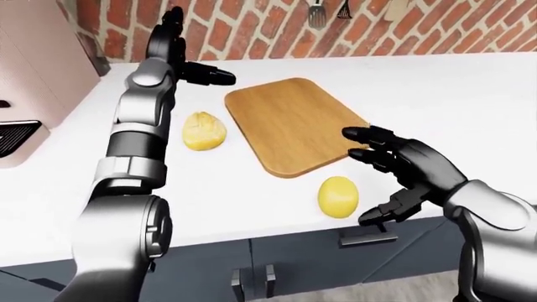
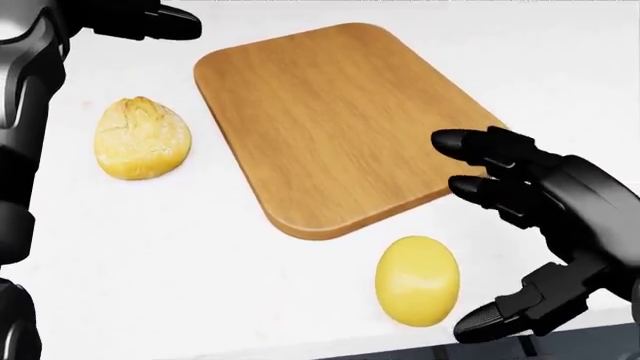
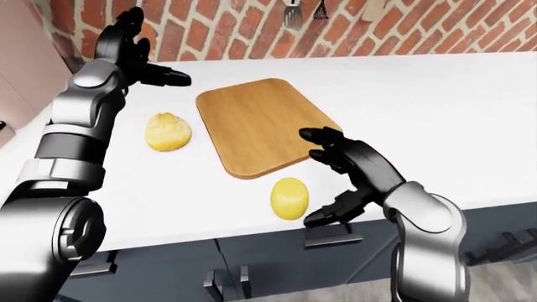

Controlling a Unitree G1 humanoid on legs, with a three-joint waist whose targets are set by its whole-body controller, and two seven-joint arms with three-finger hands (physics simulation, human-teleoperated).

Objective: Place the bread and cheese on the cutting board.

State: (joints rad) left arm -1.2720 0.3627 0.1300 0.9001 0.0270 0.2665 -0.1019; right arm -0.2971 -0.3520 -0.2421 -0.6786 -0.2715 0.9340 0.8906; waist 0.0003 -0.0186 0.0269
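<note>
Left robot hand (image 1: 172, 47) raised at upper left on an extended arm, fingers spread; right robot hand (image 2: 530, 240) low at right, fingers splayed, empty.
</note>
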